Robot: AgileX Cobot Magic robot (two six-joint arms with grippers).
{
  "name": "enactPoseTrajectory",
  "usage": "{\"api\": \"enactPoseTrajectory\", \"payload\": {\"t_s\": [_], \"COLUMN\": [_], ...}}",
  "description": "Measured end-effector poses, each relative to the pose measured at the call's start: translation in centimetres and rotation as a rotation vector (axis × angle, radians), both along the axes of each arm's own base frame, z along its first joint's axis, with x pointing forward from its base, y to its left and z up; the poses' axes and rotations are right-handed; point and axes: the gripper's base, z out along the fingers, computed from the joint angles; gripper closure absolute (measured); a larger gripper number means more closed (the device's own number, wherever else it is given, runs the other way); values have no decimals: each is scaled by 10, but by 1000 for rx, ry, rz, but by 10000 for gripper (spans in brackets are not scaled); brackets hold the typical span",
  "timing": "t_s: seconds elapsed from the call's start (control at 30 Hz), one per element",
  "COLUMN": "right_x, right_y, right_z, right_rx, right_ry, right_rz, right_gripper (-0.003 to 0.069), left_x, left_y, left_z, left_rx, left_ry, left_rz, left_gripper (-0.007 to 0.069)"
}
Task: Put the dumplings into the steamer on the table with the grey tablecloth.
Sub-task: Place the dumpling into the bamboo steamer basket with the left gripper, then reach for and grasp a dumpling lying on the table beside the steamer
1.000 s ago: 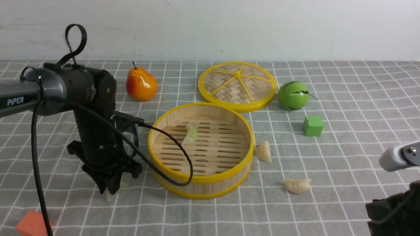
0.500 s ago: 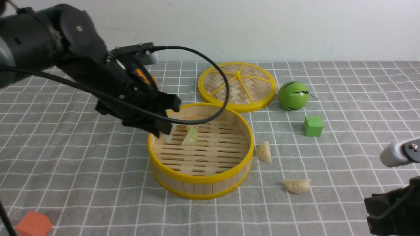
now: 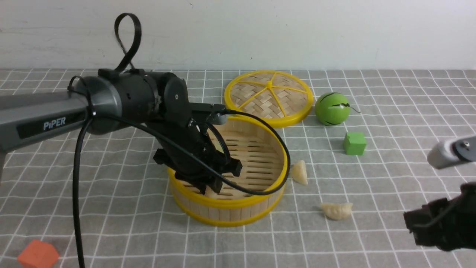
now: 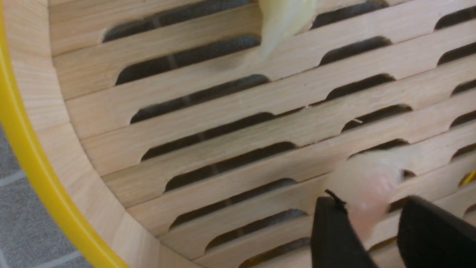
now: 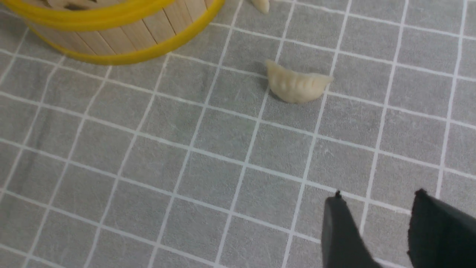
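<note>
Dumplings: centre-left, my left fingers [image 4: 362, 230] parted around the pink one [image 4: 372, 186], now inside the steamer [image 3: 227, 203], leaving two; right fingers [image 5: 375, 219] gaped empty.

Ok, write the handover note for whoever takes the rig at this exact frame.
Left gripper: open, low inside the round yellow-rimmed bamboo steamer, around or right beside the pinkish translucent dumpling.
Right gripper: open, empty, over the grey grid tablecloth.
Done: pale green translucent dumpling lies in the steamer; the pinkish one is in there too, jaws apart.
Left: two cream-white pleated dumplings on the cloth, one close beside the steamer, one nearer the robot.
</note>
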Motion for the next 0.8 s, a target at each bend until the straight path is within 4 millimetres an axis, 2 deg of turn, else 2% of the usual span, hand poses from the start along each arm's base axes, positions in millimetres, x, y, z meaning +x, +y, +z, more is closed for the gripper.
{"api": "enactPoseTrajectory", "payload": {"t_s": [0.13, 0.2, 0.23, 0.3, 0.4, 0.5, 0.53, 0.63, 0.7, 0.8], "right_x": [31, 47, 61, 95, 130, 173, 185, 210, 222, 231], "right_y": [13, 18, 23, 34, 45, 60, 63, 71, 75, 78], "right_z": [12, 14, 13, 7, -8, -35, -44, -66, -78, -90], "right_rx": [25, 25, 26, 23, 19, 20, 16, 9, 6, 10], "right_ry": [63, 80, 97, 133, 175, 228, 239, 263, 274, 285], "right_rz": [4, 5, 4, 2, -2, -8, -9, -11, -12, -17], "right_gripper": [224, 202, 188, 184, 190, 200, 202, 206, 206, 211], "left_x": [3, 3, 0, -11, -31, -68, -80, -112, -131, -150], "left_y": [-1, 0, 3, 10, 20, 38, 45, 63, 75, 90], "left_z": [26, 39, 52, 84, 121, 167, 176, 189, 186, 176], "left_rx": [29, 40, 56, 61, 44, 0, -9, 0, 33, 80], "left_ry": [31, 32, 42, 13, -40, -134, -158, -205, -220, -229], "left_rz": [-13, -13, -12, -11, -2, 2, 3, 7, 12, 36], "left_gripper": [193, 181, 185, 231, 333, 476, 516, 600, 638, 638]}}
